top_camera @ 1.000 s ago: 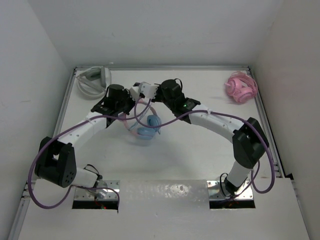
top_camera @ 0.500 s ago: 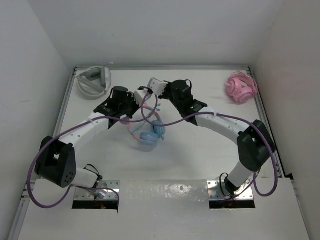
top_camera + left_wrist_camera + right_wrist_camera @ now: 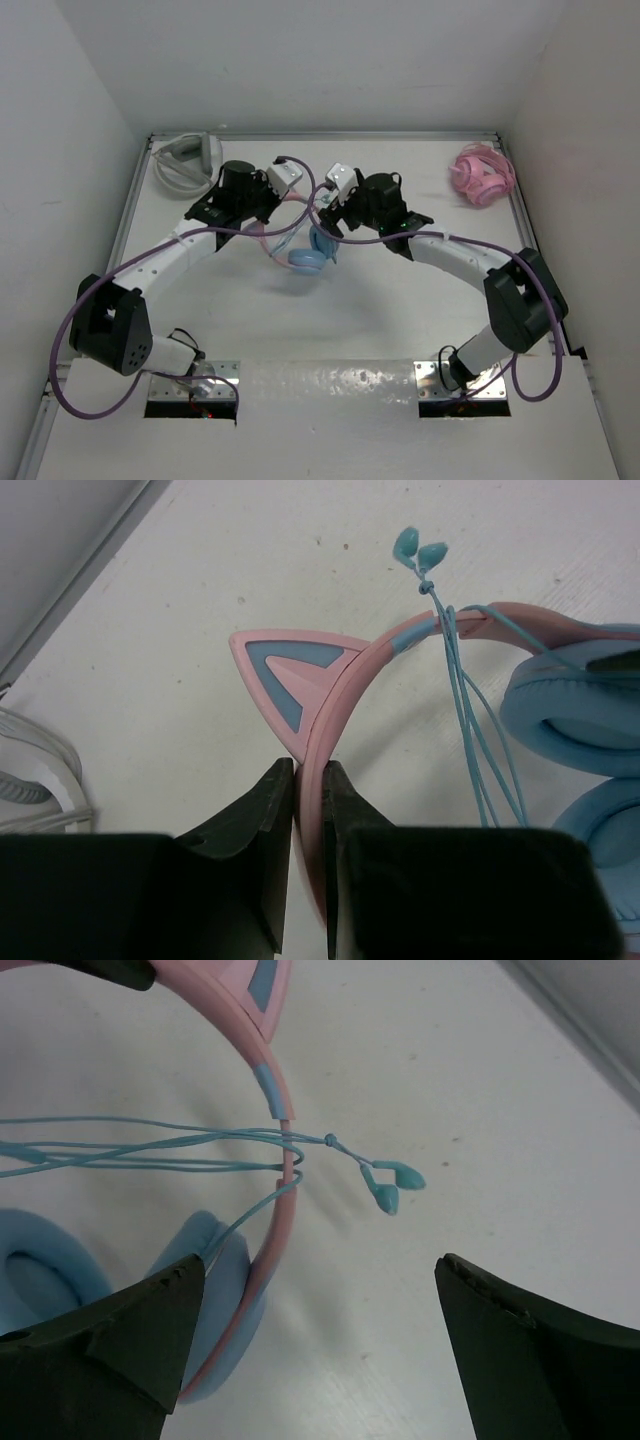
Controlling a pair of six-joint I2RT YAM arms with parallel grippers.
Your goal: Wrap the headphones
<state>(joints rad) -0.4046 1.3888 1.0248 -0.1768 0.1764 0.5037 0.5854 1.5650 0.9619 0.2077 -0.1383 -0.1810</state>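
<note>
The headphones (image 3: 309, 257) hang above mid-table, with a pink cat-ear headband (image 3: 400, 640) and light blue ear cups (image 3: 575, 715). My left gripper (image 3: 309, 772) is shut on the headband just below a cat ear (image 3: 283, 670); from above it (image 3: 276, 203) sits left of the cups. The thin blue cable (image 3: 170, 1150) loops over the headband (image 3: 268, 1055) and ends in two small blue buds (image 3: 390, 1182). My right gripper (image 3: 318, 1268) hangs open above the table, just past the buds, holding nothing; from above it (image 3: 327, 213) is right of the headband.
White-grey headphones (image 3: 186, 160) lie in the back left corner, and a sliver of them (image 3: 35, 780) shows in the left wrist view. All-pink bundled headphones (image 3: 482, 174) rest at the back right. White walls enclose the table on three sides.
The right gripper has opened and the cable end now lies loose over the headband. Both arms and the headphones have shifted to the right.
</note>
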